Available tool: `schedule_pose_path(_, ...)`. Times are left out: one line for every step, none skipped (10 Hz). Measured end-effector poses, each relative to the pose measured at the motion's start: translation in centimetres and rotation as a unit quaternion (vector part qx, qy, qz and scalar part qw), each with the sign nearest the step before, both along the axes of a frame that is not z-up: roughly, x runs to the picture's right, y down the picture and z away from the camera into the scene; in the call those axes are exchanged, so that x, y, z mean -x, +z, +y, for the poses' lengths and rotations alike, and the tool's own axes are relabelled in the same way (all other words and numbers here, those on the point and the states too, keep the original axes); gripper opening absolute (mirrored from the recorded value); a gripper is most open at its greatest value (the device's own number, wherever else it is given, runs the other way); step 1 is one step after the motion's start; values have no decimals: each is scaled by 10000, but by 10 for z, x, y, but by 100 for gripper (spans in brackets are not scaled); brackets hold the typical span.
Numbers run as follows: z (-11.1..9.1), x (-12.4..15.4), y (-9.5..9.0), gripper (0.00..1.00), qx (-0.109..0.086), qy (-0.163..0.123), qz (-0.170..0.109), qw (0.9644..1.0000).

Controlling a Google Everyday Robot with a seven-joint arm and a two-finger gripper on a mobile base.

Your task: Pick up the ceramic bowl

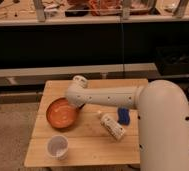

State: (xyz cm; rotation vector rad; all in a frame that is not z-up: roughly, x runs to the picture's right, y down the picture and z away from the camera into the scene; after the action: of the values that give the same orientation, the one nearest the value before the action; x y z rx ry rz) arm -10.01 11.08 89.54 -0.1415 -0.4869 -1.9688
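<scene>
The ceramic bowl [62, 114] is a wide, shallow orange-brown dish lying on the left part of the wooden table [88, 145]. My white arm reaches across from the right, bending down at its wrist over the bowl's far right rim. The gripper [74, 104] sits at that rim, mostly hidden beneath the wrist housing.
A small white cup [57, 147] stands near the table's front left corner. A white bottle [112, 126] lies on its side right of the bowl, beside a blue object [123, 115]. Dark shelving and a cluttered counter run along the back.
</scene>
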Motion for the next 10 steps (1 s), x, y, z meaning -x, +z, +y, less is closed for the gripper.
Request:
schedule_pose_path(0, 0, 0, 20, -7, -16, -13, 10000)
schedule_pose_path(0, 0, 0, 20, -10, -28, -21, 10000)
schedule_pose_path(-1, 0, 0, 20, -16, -43, -31, 10000)
schedule_pose_path(-1, 0, 0, 20, -24, -65, -42, 10000)
schedule_pose_path(-1, 0, 0, 20, -35, -86, -55, 9999)
schedule_pose_path(-2, 0, 0, 20, -45, -108, -71, 9999)
schedule_pose_path(-3, -1, 0, 20, -61, -134, -88, 9999)
schedule_pose_path(-3, -1, 0, 20, -65, -151, -99, 9998)
schedule_pose_path(-4, -1, -1, 18, -77, -170, -110, 9998)
schedule_pose_path(-4, -1, -1, 13, -82, -191, -123, 9997)
